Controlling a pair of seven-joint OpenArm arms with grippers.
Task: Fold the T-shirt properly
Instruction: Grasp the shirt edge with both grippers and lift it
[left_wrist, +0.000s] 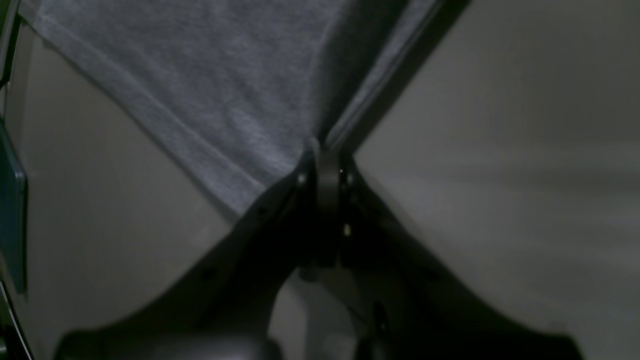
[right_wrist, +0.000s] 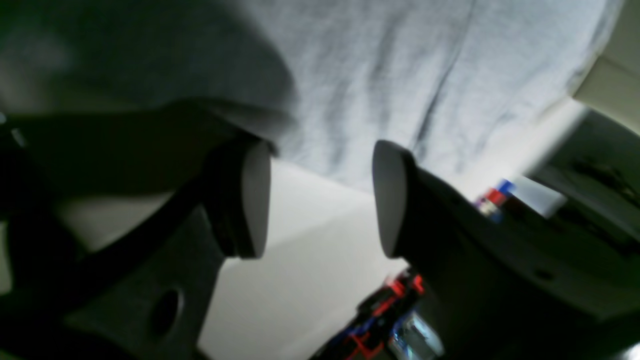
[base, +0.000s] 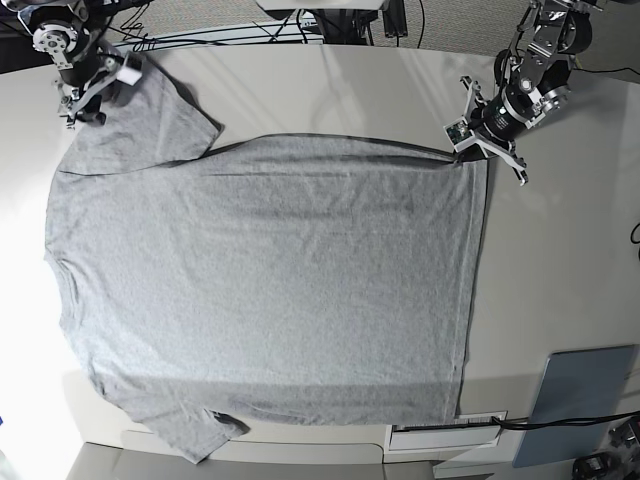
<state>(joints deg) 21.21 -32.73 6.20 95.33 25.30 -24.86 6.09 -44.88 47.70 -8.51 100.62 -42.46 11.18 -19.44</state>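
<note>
**Spotter:** What are you seeing from your end?

**Operator:** I'm looking at the T-shirt (base: 260, 290) lying spread, plain side up, across the table (base: 560, 260), collar toward the base view's left and hem toward its right. One sleeve is lying at the top left, the other is hanging off the near edge. I'm pinching the far hem corner with the left gripper (left_wrist: 320, 150); its jaws are clenched tight on the cloth. The right gripper (right_wrist: 320, 200) is standing released above the far sleeve, pads wide apart with nothing between them.

**Spotter:** So one corner is held and the other end is free. What's your plan?

**Operator:** I'm judging that the shirt is being laid out flat ahead of the first fold. I'm thinking of keeping the hem corner low and taut, because a dark crease is running along the far edge. I'm also minding the grey-blue panel (base: 580, 400) near the front right, well apart from the cloth.

**Spotter:** And the sleeve?

**Operator:** I'm aiming to grip it at the seam, not mid-fabric, so it turns in cleanly.
</note>
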